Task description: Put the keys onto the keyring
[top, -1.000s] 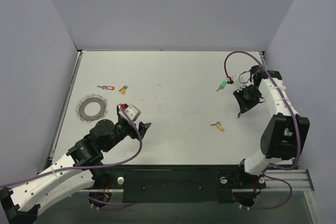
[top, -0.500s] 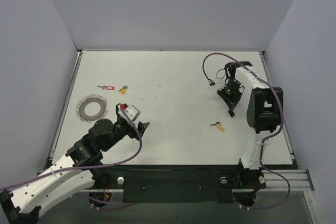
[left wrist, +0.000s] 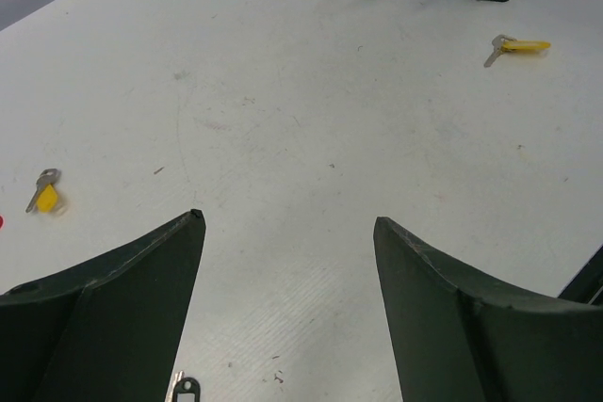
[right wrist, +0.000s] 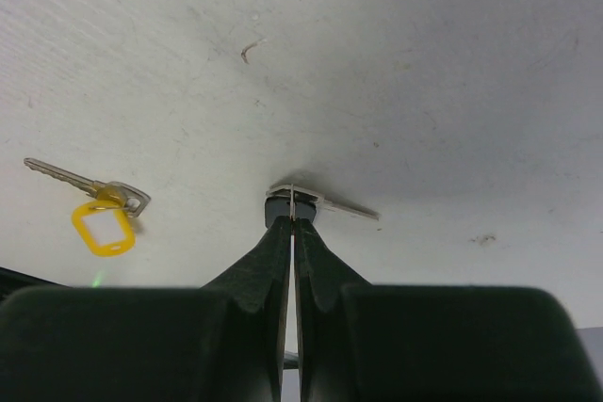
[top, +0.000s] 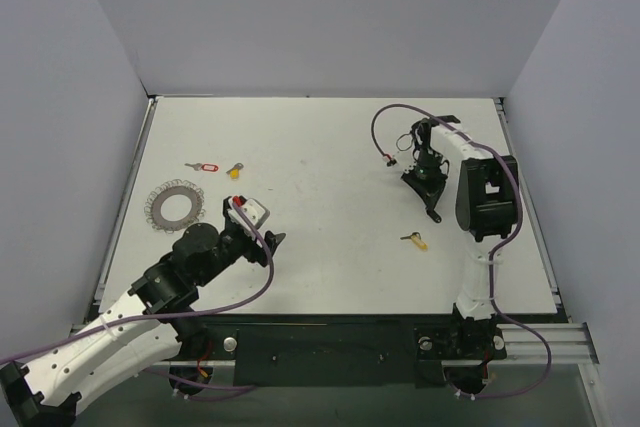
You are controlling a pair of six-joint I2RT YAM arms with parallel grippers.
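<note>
white table (top: 320,147), left tool (left wrist: 287,218) apart; right wrist shows right tool (right wrist: 292,212) pinching a key (right wrist: 344,206)

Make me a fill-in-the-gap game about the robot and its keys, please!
The left fingers are ____, holding nothing.
The right fingers are ____ on a thin key.
The keyring lies nearest the ____ arm.
The loose key nearest the right fingers has a ____ tag.
Missing words: open, shut, left, yellow.
</note>
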